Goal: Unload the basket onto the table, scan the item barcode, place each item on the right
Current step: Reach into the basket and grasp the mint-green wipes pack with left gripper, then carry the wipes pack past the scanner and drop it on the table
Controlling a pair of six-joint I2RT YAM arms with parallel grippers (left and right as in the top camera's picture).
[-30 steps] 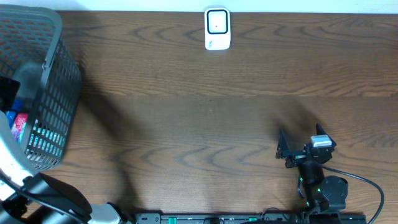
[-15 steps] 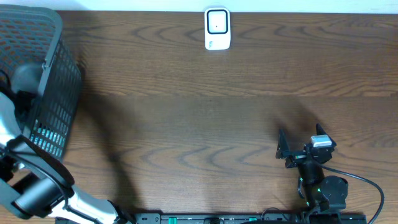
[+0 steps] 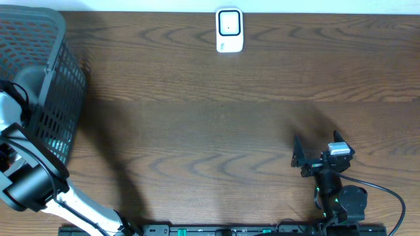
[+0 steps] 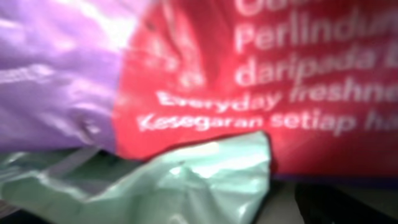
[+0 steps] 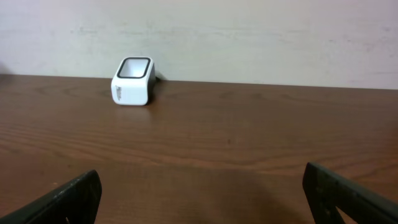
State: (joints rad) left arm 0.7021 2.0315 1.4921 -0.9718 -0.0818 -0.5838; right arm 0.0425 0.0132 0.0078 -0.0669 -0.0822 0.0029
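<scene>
A red and purple pack (image 4: 249, 81) with white print fills the left wrist view at very close range, blurred. A pale green plastic bag (image 4: 186, 180) lies in front of it. No barcode shows. My left gripper is down inside the black mesh basket (image 3: 62, 98), hidden in the overhead view under its own arm (image 3: 26, 174). The green bag shows between its jaws. The white scanner (image 3: 229, 30) with a dark window stands at the table's far edge, also in the right wrist view as the scanner (image 5: 132, 81). My right gripper (image 3: 317, 152) rests near the front right, open and empty.
The basket takes up the table's far left corner, and the left arm leans over its near rim. Brown wood tabletop (image 3: 210, 118) spreads between the basket, the scanner and the right arm. A pale wall (image 5: 249, 37) rises behind the scanner.
The left arm has swung further over and down into the basket, covering the coloured packs that showed there a second ago. The right arm has not moved.
</scene>
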